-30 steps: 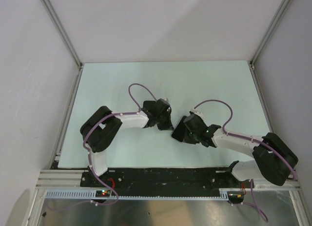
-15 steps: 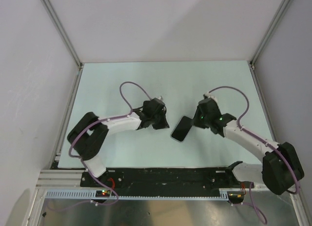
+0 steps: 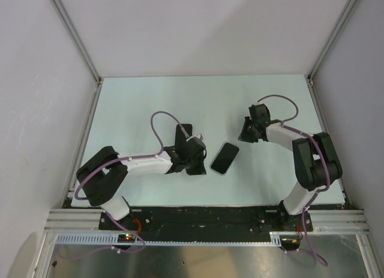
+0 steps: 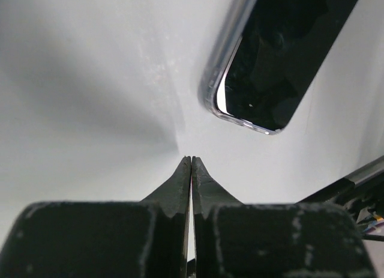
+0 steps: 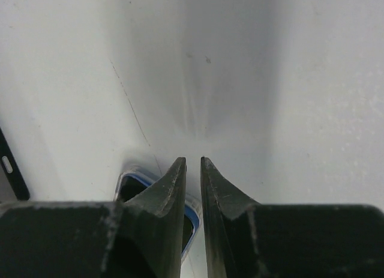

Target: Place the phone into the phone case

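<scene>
Phone [image 3: 225,158] lies flat on the table [image 3: 144,104] between the claws, apparently seated in the clear case [image 4: 211,86].
Its long axis runs diagonally, near-left to far-right. The left claw [image 4: 191,160], clenched and empty, sits just beside its left edge. The right claw [image 5: 193,161], all but closed on nothing, stands off its far end.

Two arms: left arm [image 3: 147,164] and right arm [image 3: 279,132]. Two grippers, one on each arm: left gripper [image 4: 191,161] and right gripper [image 5: 192,163], each with two fingers. One black phone [image 3: 225,158], ahead and right of the left jaws. One clear case [image 4: 217,68] around it. The phone's blue-rimmed far end by the right jaws, mostly hidden.
</scene>
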Tool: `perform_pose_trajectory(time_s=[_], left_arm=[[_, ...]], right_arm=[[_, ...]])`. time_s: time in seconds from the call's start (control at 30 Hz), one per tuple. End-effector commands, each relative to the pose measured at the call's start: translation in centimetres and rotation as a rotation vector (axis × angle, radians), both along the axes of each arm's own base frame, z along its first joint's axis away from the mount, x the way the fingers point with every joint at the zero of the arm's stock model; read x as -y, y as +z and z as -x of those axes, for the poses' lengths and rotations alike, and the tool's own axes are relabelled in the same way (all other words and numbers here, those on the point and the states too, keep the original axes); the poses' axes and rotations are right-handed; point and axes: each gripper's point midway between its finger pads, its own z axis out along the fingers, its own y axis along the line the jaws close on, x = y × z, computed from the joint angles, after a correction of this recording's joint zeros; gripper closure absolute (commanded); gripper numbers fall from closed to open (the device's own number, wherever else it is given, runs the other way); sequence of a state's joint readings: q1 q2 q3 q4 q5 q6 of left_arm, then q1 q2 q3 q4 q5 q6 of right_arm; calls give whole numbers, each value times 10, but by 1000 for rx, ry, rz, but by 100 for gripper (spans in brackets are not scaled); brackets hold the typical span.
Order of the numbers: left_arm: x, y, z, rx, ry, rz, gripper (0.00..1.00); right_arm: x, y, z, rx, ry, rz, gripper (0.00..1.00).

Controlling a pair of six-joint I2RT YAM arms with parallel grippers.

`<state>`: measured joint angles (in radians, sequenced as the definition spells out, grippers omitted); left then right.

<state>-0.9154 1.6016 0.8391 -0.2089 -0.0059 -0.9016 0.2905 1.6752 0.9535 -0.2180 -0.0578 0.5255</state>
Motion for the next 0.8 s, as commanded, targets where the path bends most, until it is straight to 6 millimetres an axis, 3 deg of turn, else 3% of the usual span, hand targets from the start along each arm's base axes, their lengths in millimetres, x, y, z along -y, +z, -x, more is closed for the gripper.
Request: perform_pose_trajectory(time_s=[0.0, 0.3, 0.63, 0.77], left_arm=[[22, 7, 0, 3, -16, 55, 96], [40, 0, -10, -19, -39, 72, 96], [25, 1, -42, -6, 17, 73, 97], [16, 1, -51, 2, 39, 68, 97]], right_arm=[[-9, 3, -17, 28, 44, -14, 81], [-25, -19, 24, -56, 118, 21, 83], [-23, -36, 87, -129, 99, -12, 88], [-26, -33, 114, -126, 102, -20, 88]])
